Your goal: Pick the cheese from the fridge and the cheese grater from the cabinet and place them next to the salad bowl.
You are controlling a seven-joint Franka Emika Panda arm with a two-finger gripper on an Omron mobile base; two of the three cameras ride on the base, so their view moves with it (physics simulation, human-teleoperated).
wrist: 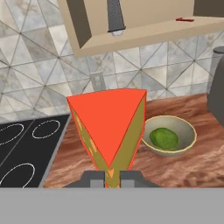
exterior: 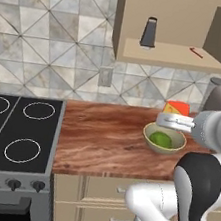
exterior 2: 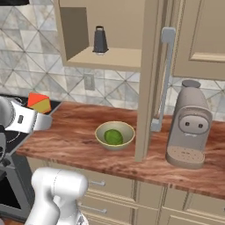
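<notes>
To the gripper's left lies the flat black cooktop point(exterior: 16, 128) with white ring burners, set flush against the reddish-brown wooden counter point(exterior: 105, 139). The two-finger gripper point(wrist: 111, 177) hangs above that counter, near its cooktop end, its jaws nearly shut and pinched on the narrow point of the yellow-orange cheese wedge point(wrist: 111, 131), whose red-orange face rises wide above the fingertips point(wrist: 92, 177). In the right base view the same wedge point(exterior 2: 38, 102) stands clear of the wood, lifted at the end of the white hand.

Just beyond the gripper and a little to its right, the round shallow tan salad bowl point(exterior: 164, 139) with green salad sits on the counter, apart from the cheese. Above and ahead, the light tan wooden wall cabinet point(exterior: 169, 25) stands open; the slim dark grey metal cheese grater point(exterior: 149, 32) stands upright on its flat shelf, and a thin red utensil point(exterior: 196, 52) lies farther right on the same shelf. Farthest right, beyond the cabinet's open door, a tall grey rounded appliance point(exterior 2: 189, 125) stands on the counter.
</notes>
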